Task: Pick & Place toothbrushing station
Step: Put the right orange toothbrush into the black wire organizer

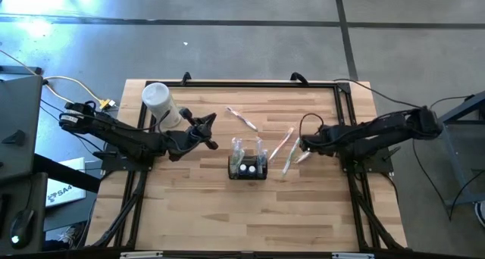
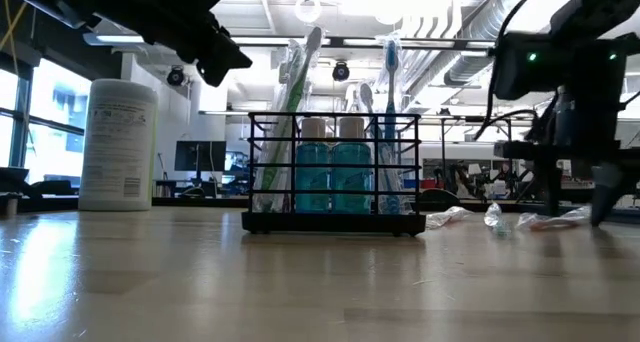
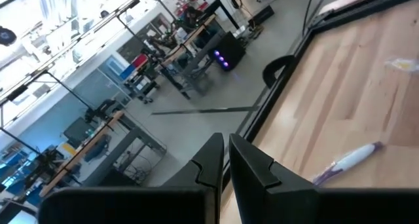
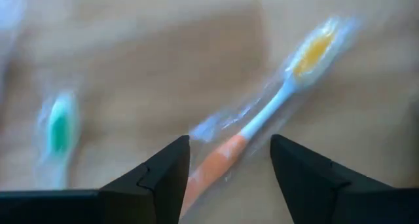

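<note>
The toothbrushing station, a black wire holder, stands on its base at the table's middle. In the low view the station holds two teal bottles and upright wrapped toothbrushes. My left gripper hovers shut to the station's left, above the table, and holds nothing; its shut fingers point level toward the far edge. My right gripper is open, pointing down just right of the station. Its fingers stand on either side of a wrapped orange-handled toothbrush lying on the table.
A tall white cylindrical container stands at the far left. Loose wrapped toothbrushes lie on the wood: one with a purple handle behind the station, a green one beside the orange one. A black frame edges the table.
</note>
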